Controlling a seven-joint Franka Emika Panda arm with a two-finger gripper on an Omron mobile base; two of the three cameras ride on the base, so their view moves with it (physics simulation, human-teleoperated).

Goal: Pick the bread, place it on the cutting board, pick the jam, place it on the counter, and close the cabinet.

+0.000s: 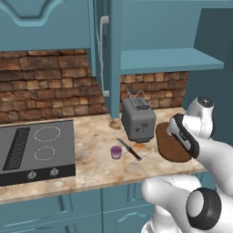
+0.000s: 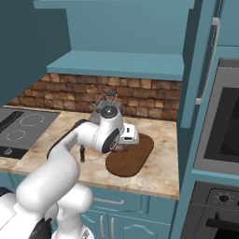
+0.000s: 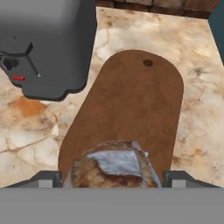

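In the hand view the end effector (image 3: pixel 113 177) sits at the bottom centre of the frame, its two dark fingertips (image 3: pixel 46 178) spread about a bun's width and pressed against either side of the bread (image 3: pixel 113 165), just above the near end of the cutting board (image 3: pixel 131 100). The board lies on the marbled surface (image 3: pixel 199 109) just beside the grey toaster (image 3: pixel 46 43) in the upper left. In the left base view the jam (image 1: pixel 116 152) stands on the surface left of centre, next to a knife (image 1: pixel 129 149), while the cabinet (image 1: pixel 108 54) door hangs open at upper centre.
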